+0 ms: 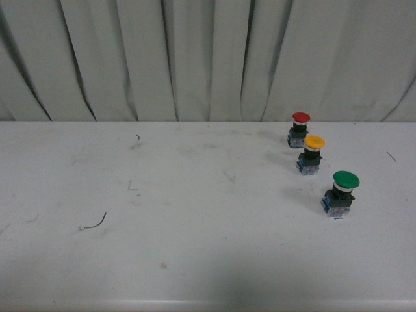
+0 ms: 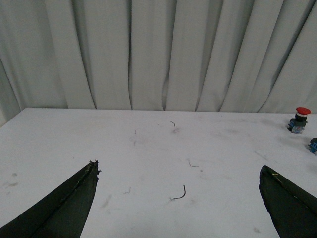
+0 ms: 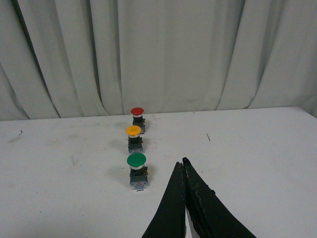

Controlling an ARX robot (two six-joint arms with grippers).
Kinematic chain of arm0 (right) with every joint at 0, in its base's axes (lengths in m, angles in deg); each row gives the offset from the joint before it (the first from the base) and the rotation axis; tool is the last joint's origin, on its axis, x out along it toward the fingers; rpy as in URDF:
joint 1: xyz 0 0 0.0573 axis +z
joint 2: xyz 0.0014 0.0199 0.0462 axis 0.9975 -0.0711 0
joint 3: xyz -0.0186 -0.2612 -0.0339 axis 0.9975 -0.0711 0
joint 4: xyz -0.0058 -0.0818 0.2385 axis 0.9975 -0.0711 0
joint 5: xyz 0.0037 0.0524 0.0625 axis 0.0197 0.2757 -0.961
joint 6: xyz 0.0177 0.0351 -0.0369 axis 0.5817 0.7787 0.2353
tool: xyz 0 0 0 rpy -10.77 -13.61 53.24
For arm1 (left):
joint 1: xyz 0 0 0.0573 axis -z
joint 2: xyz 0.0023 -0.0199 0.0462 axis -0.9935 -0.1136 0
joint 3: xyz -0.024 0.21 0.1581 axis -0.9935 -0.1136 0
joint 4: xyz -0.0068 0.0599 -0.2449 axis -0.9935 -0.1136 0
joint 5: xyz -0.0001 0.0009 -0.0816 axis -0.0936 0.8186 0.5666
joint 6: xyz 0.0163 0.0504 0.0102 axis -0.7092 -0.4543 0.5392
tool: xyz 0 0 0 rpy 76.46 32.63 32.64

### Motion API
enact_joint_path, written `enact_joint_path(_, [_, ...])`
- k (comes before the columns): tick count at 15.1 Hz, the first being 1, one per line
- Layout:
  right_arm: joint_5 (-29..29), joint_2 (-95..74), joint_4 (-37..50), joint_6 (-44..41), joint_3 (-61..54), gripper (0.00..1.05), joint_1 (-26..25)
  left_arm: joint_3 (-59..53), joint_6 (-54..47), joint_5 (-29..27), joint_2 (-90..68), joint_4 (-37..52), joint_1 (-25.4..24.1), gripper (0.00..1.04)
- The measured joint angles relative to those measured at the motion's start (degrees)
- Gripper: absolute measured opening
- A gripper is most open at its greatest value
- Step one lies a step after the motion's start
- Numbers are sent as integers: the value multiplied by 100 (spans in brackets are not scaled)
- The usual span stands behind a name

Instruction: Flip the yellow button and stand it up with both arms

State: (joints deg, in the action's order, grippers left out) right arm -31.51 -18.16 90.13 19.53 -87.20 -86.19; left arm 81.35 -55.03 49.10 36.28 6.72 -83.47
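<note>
Yellow button (image 3: 133, 131) upright, cap up, ahead of right gripper (image 3: 183, 163), shut, nearer; left gripper (image 2: 178, 173) wide open, far off.

The left gripper (image 2: 179, 173) shows two broad matte-black wedge-shaped fingers (image 2: 64, 203) tapering to scuffed, pale-flecked tips, while the right gripper (image 3: 183, 166) has two slimmer black fingers (image 3: 171, 208) of the same tapered form, lightly speckled along their inner edges.
</note>
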Motion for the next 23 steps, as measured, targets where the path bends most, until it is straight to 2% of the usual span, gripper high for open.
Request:
enact_joint_path(1, [0, 81, -74, 0, 0, 2, 0, 0, 2, 0, 0, 0, 0, 98])
enact_joint_path(3, [-13, 931, -1145, -2, 2, 2, 0, 0, 0, -4, 0, 0, 0, 98])
enact_joint_path(7, [-13, 1058, -1115, -7, 2, 2, 0, 0, 2, 0, 0, 2, 0, 98])
enact_joint_path(9, [-13, 1058, -1115, -4, 2, 22, 0, 0, 2, 0, 0, 0, 0, 98])
enact_joint_path(12, [-13, 1058, -1115, -4, 2, 35, 0, 0, 2, 0, 0, 0, 0, 98])
enact_joint_path(13, [-13, 1058, -1115, -4, 2, 44, 0, 0, 0, 0, 0, 0, 0, 98])
enact_joint_path(17, [-15, 1058, -1115, -4, 2, 93, 0, 0, 2, 0, 0, 0, 0, 98])
enact_joint_path(18, [-13, 1058, -1115, -2, 2, 100, 0, 0, 2, 0, 0, 0, 0, 98])
enact_joint_path(19, [-13, 1058, -1115, -4, 2, 97, 0, 0, 2, 0, 0, 0, 0, 98])
enact_joint_path(23, [-13, 1058, -1115, -2, 2, 98, 0, 0, 2, 0, 0, 0, 0, 98])
